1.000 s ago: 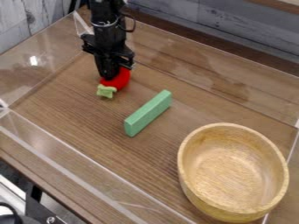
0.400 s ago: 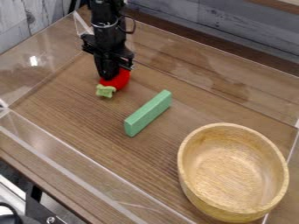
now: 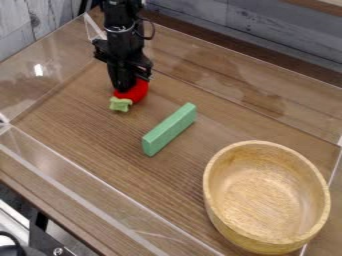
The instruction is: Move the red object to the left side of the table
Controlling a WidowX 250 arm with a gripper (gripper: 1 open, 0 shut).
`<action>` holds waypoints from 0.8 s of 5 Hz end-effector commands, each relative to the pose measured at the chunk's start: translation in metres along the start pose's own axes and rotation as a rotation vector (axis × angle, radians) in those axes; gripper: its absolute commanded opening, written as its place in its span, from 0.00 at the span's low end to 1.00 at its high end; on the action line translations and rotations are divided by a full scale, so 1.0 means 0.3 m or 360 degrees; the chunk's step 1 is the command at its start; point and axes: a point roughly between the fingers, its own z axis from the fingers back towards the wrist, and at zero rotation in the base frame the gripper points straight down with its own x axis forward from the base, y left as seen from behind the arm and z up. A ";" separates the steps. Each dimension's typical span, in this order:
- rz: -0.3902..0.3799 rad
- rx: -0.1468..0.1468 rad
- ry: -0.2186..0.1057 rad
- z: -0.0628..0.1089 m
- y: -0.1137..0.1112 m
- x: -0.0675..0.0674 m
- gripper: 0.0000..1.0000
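red object [image 3: 127, 94] on table [image 3: 80, 150], long axis diagonal, green end lower-left, gripper [image 3: 127, 86] clamped on it

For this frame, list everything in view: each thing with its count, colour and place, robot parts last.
small rounded red strawberry-like toy: one, red with a light green leafy end, left-centre of the table, under the tool
long green rectangular block: one, green, lying flat mid-table, right of the toy
round wooden bowl: one, light wood, empty, front right corner
brown wood-grain table: one, brown, bordered by low clear acrylic walls
robot arm: one, black, coming down from the top left
tool: one, black, pointing down, shut on the toy
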 end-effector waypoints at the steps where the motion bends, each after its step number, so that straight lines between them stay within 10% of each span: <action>1: -0.0013 -0.0046 0.0161 -0.073 -0.021 -0.079 0.00; 4: -0.0027 -0.0055 0.0230 -0.054 -0.022 -0.116 0.00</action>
